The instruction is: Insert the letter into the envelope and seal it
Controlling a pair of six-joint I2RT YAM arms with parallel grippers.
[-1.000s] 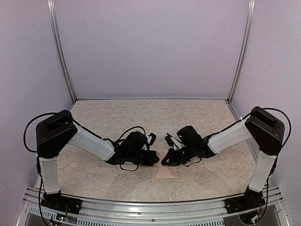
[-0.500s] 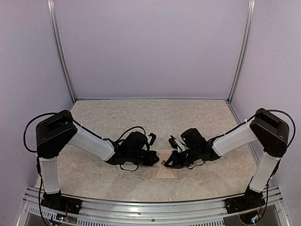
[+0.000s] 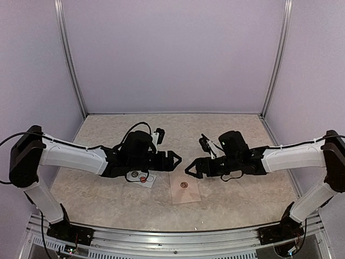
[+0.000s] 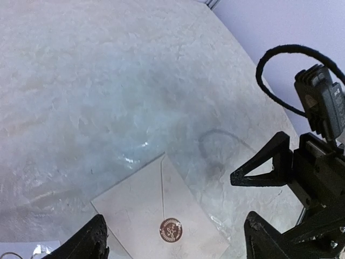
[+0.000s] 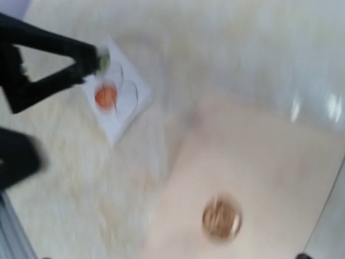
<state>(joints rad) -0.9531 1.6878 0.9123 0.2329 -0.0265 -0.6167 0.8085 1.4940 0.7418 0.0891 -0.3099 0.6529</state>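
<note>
The envelope (image 3: pixel 188 196) lies flat on the table, flap closed under a round seal sticker (image 3: pixel 184 186). It sits just nearer the arm bases than the two grippers and touches neither. The left gripper (image 3: pixel 173 159) hovers above its far left corner with fingers spread wide. The right gripper (image 3: pixel 190 168) faces it tip to tip, fingers also apart and empty. A white sticker strip (image 3: pixel 143 178) rests under the left wrist. The table (image 3: pixel 226 129) is pale and marbled, with lilac walls (image 3: pixel 172 54) and aluminium posts (image 3: pixel 70 59) around it.
</note>
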